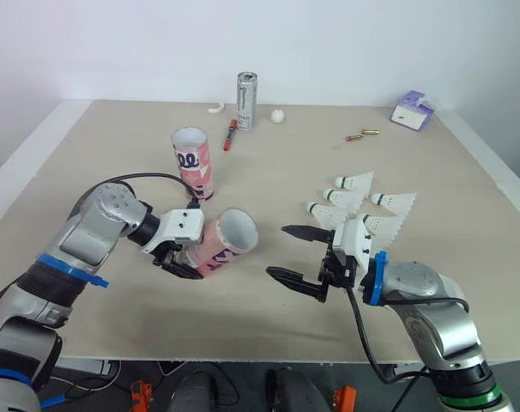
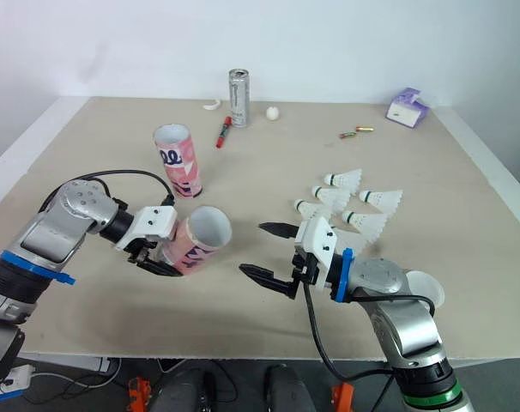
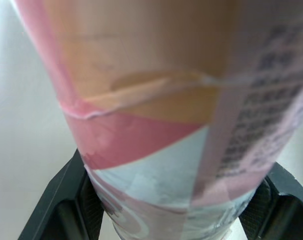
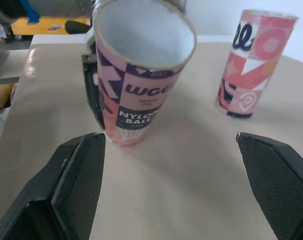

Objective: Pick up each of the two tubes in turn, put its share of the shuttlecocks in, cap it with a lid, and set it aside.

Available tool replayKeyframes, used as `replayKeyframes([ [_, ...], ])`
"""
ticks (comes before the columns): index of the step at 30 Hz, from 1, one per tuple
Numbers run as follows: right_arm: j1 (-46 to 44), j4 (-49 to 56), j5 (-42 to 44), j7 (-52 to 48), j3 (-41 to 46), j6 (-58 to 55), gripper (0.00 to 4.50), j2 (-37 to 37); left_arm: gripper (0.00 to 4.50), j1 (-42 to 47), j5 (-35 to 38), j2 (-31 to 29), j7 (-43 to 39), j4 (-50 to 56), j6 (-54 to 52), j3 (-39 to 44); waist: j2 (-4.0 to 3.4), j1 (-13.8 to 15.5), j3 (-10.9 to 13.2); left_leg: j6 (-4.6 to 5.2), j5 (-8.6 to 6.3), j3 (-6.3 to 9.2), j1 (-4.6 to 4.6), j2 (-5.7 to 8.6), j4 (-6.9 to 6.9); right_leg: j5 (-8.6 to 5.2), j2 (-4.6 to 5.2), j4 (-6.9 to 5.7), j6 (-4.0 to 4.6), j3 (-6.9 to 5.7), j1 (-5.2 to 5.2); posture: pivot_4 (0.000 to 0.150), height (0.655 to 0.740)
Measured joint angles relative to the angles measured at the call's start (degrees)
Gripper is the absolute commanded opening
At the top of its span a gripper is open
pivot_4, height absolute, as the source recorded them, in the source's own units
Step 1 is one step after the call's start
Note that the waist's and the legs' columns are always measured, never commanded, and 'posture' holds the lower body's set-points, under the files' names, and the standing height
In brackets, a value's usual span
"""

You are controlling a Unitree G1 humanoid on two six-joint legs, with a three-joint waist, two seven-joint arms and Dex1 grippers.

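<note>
— Right black two-finger gripper (image 1: 281,251), low and right of centre: jaws spread wide, nothing between them. What does the other one hold?
— Left black two-finger gripper (image 1: 190,257), lower left of centre, is clamped on the pink patterned cardboard tube (image 1: 226,240). It's tilted, with its open mouth facing right.
— How will it handle?
— Light and stiff, I judge, but thin-walled, so a hard squeeze could dent it. A grip near the base leaves the mouth clear.
— The other one?
— Second pink patterned tube (image 1: 194,163) stands upright, upper left of centre, open on top.
— And the white feathered shuttlecocks (image 1: 363,204)?
— Clustered right of centre, apart from both tubes. Featherlight, with fragile skirts. Best taken by the cork end, I'd say.
</note>
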State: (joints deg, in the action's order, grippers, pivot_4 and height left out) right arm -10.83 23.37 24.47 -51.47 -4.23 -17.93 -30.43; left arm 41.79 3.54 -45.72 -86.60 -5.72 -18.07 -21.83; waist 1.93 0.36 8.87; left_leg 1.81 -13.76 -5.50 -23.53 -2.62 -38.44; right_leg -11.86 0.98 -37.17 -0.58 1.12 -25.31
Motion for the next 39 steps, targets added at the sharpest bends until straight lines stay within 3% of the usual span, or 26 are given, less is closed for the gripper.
replayKeyframes([
  [7, 1.5, 0.0, -0.1, 1.3, 0.5, 0.5, 4.5, -0.3, 2.99, 5.5, -3.7, 3.5, -1.3, -1.8, -1.8, -4.0, -0.01, 0.0, 0.0, 0.06, -0.03, 0.24, -0.03, -0.01, -0.02, -0.03, -0.2, -0.02, -0.01, 0.02, 0.04, 0.15, 0.74],
  [16, 5.9, 1.4, 0.6, 4.7, 3.2, 0.0, 4.5, 0.1, 2.99, 6.1, -6.4, 6.7, 1.8, -0.4, -3.6, -4.9, -0.04, 0.2, 0.0, 0.07, -0.03, 0.38, -0.04, 0.08, -0.12, -0.11, -0.11, -0.04, -0.13, 0.17, 0.19, 0.15, 0.74],
  [21, 11.9, 3.6, 1.7, 10.2, 8.1, -1.9, 4.5, 1.3, 2.99, 6.2, -8.1, 8.1, 3.7, 0.7, -4.5, -5.4, -0.1, 0.3, 0.0, 0.18, 0.04, 0.45, 0.03, 0.28, -0.14, -0.11, -0.02, -0.04, -0.26, 0.3, 0.33, 0.15, 0.74],
  [23, 18.2, 7.9, 3.5, 17.0, 14.2, -4.9, 4.5, 3.2, 2.99, 6.1, -9.4, 8.9, 5.1, 2.0, -6.2, -5.9, -0.17, 0.3, -0.1, 0.41, 0.17, 0.51, 0.03, 0.57, -0.13, -0.07, 0.24, -0.06, -0.4, 0.35, 0.37, 0.15, 0.74],
  [39, 21.7, 11.4, 6.9, 33.2, 23.3, -16.0, 4.5, 6.3, 2.99, 7.9, -9.9, 9.0, 3.7, 4.3, -11.6, -7.7, -0.2, 0.2, -0.1, 0.62, 0.17, 0.71, -0.14, 0.85, -0.02, -0.24, 0.34, -0.05, -0.57, 0.42, 0.32, 0.15, 0.74],
])
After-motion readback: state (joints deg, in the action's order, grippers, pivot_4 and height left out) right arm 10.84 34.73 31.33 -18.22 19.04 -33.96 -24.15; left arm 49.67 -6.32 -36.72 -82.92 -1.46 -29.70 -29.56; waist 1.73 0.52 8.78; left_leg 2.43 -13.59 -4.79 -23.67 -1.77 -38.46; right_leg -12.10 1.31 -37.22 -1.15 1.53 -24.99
